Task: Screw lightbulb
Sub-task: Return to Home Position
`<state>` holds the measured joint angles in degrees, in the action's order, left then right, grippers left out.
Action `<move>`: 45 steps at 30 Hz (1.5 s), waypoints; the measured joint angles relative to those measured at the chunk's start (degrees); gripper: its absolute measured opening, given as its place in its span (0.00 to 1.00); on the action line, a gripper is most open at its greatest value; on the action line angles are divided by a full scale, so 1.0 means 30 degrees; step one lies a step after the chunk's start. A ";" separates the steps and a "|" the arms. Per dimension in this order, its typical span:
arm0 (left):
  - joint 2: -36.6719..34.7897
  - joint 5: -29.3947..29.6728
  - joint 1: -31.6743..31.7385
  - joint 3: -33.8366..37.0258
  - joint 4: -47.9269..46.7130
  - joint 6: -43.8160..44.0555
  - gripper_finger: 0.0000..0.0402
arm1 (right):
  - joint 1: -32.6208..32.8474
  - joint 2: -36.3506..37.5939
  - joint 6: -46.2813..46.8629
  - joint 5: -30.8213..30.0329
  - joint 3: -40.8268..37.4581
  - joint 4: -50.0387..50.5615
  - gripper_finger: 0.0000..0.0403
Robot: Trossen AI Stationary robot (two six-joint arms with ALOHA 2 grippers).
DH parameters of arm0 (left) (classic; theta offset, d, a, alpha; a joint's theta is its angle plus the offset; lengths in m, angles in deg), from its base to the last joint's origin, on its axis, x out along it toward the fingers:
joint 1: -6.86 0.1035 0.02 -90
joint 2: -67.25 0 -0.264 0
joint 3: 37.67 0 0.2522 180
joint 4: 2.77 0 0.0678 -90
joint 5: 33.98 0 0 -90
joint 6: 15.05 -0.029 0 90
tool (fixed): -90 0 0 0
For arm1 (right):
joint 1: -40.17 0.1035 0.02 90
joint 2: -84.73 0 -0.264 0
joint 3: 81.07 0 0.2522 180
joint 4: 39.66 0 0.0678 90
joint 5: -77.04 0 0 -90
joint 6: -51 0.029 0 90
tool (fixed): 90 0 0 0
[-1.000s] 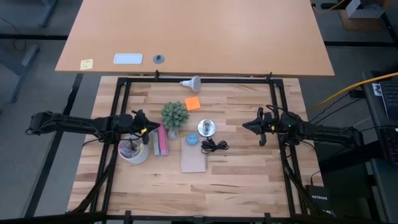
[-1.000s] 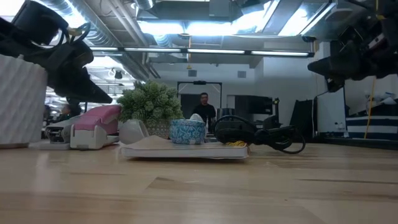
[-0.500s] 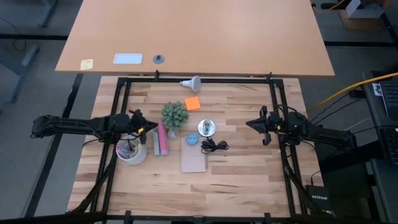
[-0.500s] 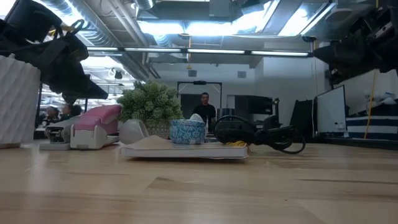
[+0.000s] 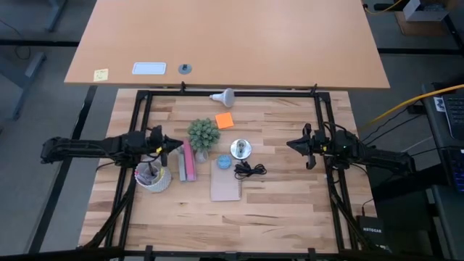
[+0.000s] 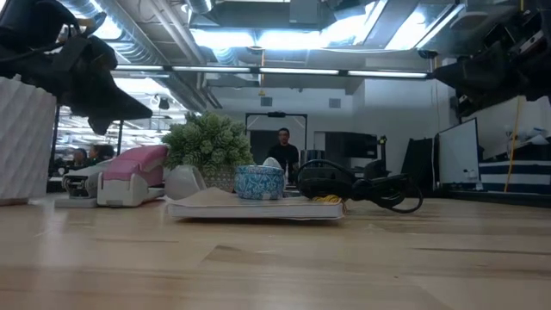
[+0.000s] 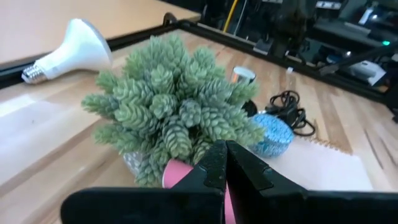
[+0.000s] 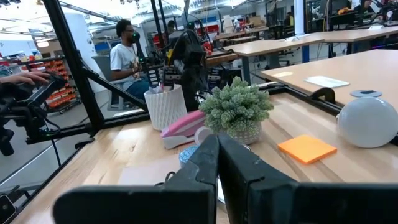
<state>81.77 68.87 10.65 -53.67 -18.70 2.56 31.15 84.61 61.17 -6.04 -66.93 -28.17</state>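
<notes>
— Where is our lightbulb (image 5: 223, 96)?
— On its side at the far edge of the table (image 5: 283, 206), well apart from the silver socket (image 5: 241, 149). Nothing holds it.
— And our grippers?
— Our left gripper (image 5: 171, 143) hangs near the plant (image 5: 204, 133), fingers pinched together on nothing. Our right gripper (image 5: 293, 145) is the same, out at the right side.
— Which step is this?
— The start, we think. Next we go for the bulb and must not bump the white cup (image 5: 154, 177).
</notes>
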 joint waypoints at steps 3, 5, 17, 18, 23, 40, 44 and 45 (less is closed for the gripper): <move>-0.0523 0.0001 0.0001 0.0000 -0.0003 0.0000 0.00 | 0.0000 0.0000 0.0000 0.0004 0.0000 0.0000 0.03; -0.0879 -0.0004 0.0001 0.0000 -0.0012 0.0000 0.00 | 0.0000 0.0000 0.0000 0.0005 0.0000 0.0006 0.03; -0.3037 0.0001 0.0000 0.0000 -0.0025 0.0000 0.00 | 0.0000 0.0000 0.0000 0.0019 0.0000 0.0022 0.03; -0.3193 0.0002 0.0002 0.0000 -0.0025 0.0000 0.00 | 0.0000 0.0000 0.0000 0.0019 0.0000 0.0022 0.03; -0.3868 -0.0001 -0.0004 0.0000 -0.0021 0.0000 0.00 | 0.0000 0.0000 0.0000 0.0019 0.0000 0.0029 0.03; -0.4765 0.0003 -0.0004 0.0000 -0.0025 0.0000 0.00 | 0.0000 0.0000 0.0000 0.0048 0.0000 -0.0064 0.03; -0.4765 0.0003 -0.0004 0.0000 -0.0025 0.0000 0.00 | 0.0000 0.0000 0.0000 0.0048 0.0000 -0.0080 0.03; -0.4765 0.0003 -0.0004 0.0000 -0.0025 0.0000 0.00 | 0.0000 0.0000 0.0000 0.0048 0.0000 -0.0087 0.03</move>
<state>67.48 68.88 10.63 -53.67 -18.78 2.56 31.15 84.61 61.17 -5.89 -66.93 -28.43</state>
